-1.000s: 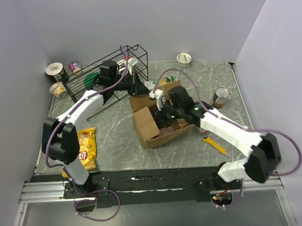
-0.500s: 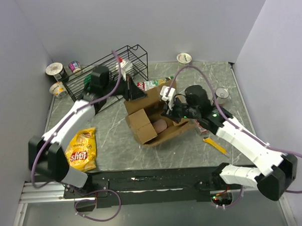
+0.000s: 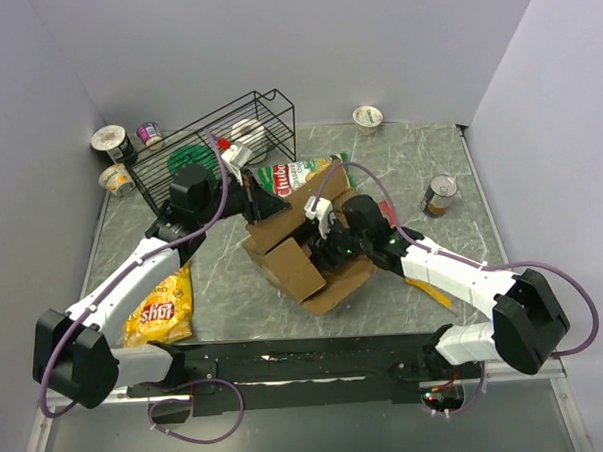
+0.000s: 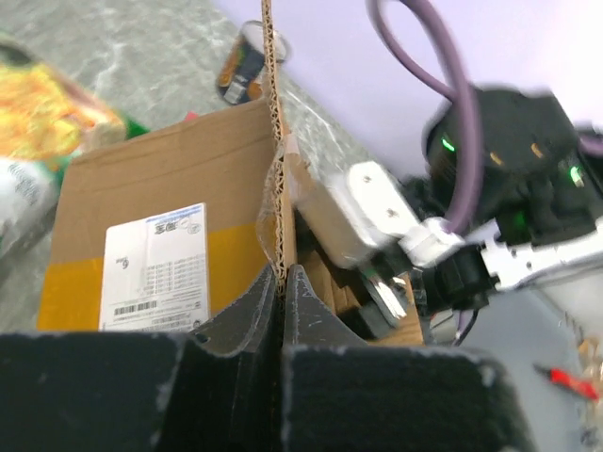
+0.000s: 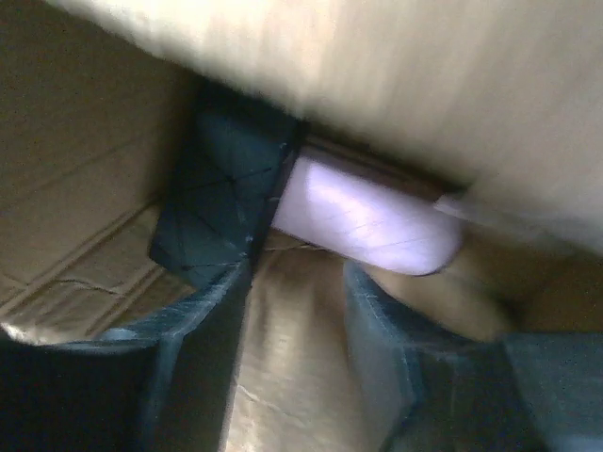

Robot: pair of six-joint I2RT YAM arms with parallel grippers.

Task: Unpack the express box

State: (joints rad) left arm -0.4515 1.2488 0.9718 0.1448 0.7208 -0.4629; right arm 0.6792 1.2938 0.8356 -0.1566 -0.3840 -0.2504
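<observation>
Corrugated card first: left gripper [image 4: 283, 282] has its jaws clamped on the edge of one flap [image 4: 275, 132] of the express box [image 4: 160, 188]. The sheet runs straight up out of the pinch. My read: it holds the flap back and pins the carton so it can't skate. On one side of the pinch is the outer wall with the white label [image 4: 155, 268]. On the other is the open mouth, with the right arm going in.

Right gripper [image 5: 311, 221] is down inside the box, jaws spread, gripping nothing. A pale lilac rounded item [image 5: 367, 221] lies just beyond the tips, across the gap, tucked under an overhanging cardboard panel. One finger looks touching or nearly touching its end. Can't tell which, the view is blurred, and I can't tell what the item is. Judgement: this is the reach-for-contents step, item not yet gripped.

Next move needs the tips straddling the item before closing. The overhang leaves little room, so the risk is snagging the panel or shoving the item deeper.

Further out, top view:
- Box sits on the table [image 3: 224, 289] between the two grippers, mouth towards the right one.
- Green chip bag [image 3: 297, 174] lies just past the held flap, looks touching the box.
- Wire rack [image 3: 228, 139] stands near, behind the left jaws.
- Yellow chip bag [image 3: 157, 310] and can [image 3: 440, 195] are each well apart from either jaw.
</observation>
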